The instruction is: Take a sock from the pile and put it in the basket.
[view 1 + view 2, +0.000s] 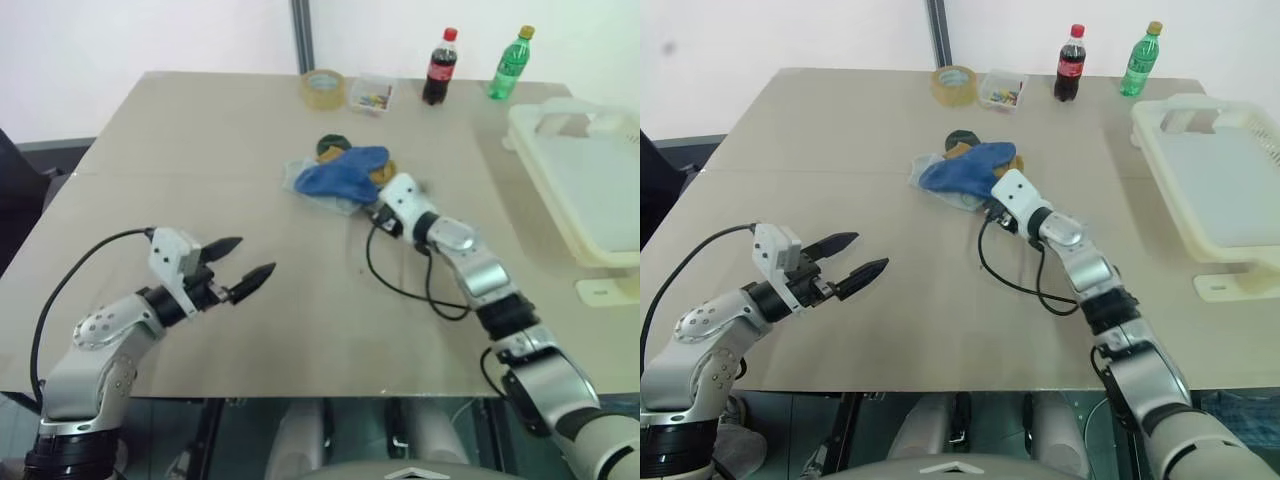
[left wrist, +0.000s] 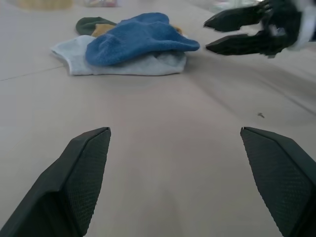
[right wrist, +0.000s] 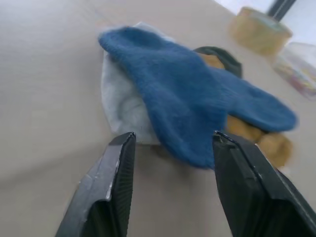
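Two grippers, both empty. Right gripper (image 3: 170, 148) jaws parted, level, at royal blue knit sock (image 3: 197, 106) topping sock pile (image 1: 338, 172), lined for pinch. Left gripper (image 1: 245, 262) wide open, parked clear. Cream slotted plastic basket (image 1: 560, 180) at table's right edge.

Left arm: is bending in from the 8 o'clock corner of the head view, forearm angling toward 2 o'clock. Left gripper (image 1: 243, 268): is hovering level above the surface, both black fingers (image 2: 84, 170) spread wide apart with nothing between them, tips pointing toward 2 o'clock.

Right arm: is reaching from the 5 o'clock corner toward 11 o'clock, nearly straight, a black cable looping beside the forearm. Right gripper (image 2: 222, 33): is pointing slightly downward, fingers (image 3: 116, 170) standing parted, nothing clamped between them.
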`<state>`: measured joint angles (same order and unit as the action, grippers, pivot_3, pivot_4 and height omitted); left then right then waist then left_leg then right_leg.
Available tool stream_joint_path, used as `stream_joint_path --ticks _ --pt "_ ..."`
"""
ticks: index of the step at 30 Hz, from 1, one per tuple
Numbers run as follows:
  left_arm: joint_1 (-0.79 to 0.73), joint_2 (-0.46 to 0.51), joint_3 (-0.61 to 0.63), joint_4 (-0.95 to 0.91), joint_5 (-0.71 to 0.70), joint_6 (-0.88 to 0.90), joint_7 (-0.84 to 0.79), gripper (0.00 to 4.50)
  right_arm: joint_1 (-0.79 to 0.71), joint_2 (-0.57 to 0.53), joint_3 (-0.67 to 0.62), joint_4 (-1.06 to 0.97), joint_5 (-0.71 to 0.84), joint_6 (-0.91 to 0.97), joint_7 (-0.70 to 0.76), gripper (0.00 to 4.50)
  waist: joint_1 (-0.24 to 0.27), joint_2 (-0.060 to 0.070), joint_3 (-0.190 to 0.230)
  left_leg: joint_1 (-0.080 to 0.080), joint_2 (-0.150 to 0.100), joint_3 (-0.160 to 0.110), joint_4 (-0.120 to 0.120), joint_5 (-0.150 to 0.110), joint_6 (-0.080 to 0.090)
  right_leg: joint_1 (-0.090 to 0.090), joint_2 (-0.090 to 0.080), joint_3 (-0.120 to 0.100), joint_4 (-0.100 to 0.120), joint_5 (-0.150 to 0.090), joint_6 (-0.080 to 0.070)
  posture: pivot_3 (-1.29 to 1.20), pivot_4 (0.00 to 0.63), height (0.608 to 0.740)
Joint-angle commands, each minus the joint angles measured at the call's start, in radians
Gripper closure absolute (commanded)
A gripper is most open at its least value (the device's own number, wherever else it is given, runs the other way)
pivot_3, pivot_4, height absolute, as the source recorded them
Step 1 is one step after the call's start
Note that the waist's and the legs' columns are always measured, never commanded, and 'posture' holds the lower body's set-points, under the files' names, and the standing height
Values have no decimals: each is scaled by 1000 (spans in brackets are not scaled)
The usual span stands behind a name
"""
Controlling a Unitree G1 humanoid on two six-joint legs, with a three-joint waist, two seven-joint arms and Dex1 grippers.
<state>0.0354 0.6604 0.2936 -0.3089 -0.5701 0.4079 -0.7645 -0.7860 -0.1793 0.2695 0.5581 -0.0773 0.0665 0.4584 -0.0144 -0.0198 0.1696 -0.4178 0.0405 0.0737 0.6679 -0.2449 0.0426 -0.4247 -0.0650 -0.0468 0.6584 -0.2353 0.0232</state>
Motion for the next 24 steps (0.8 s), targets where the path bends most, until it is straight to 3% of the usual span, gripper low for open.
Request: stream_joint_path --ticks 1,5,11,17,24 --pt "22 -6 19 -69 -7 -1 19 0 -88 33 -23 160 -24 -108 -51 1822 -3 0 0 0 0 1 0 0 0 -1 0 1 0 0 0 0 150 740" --pt "50 -13 30 -93 -7 -2 38 0 -150 70 -42 297 -21 -178 -68 1822 -6 0 0 1 0 1 0 0 0 -1 0 1 2 0 0 0 150 740" --pt "59 -17 37 -102 -11 -4 49 0 -167 100 -67 310 -8 -215 -53 4472 -7 0 0 2 1 0 0 0 0 -1 0 3 4 0 0 0 150 740" --pt "49 -18 29 -90 -6 -10 53 0 -129 101 -61 250 -7 -211 -3 4472 -7 0 0 2 1 1 0 0 -1 -1 0 4 4 0 0 0 150 740" --pt "36 -20 21 -57 5 -15 48 0 101 7 62 -177 44 -72 336 4472 -2 0 0 1 1 0 0 0 0 -1 -1 4 3 0 0 0 150 740"
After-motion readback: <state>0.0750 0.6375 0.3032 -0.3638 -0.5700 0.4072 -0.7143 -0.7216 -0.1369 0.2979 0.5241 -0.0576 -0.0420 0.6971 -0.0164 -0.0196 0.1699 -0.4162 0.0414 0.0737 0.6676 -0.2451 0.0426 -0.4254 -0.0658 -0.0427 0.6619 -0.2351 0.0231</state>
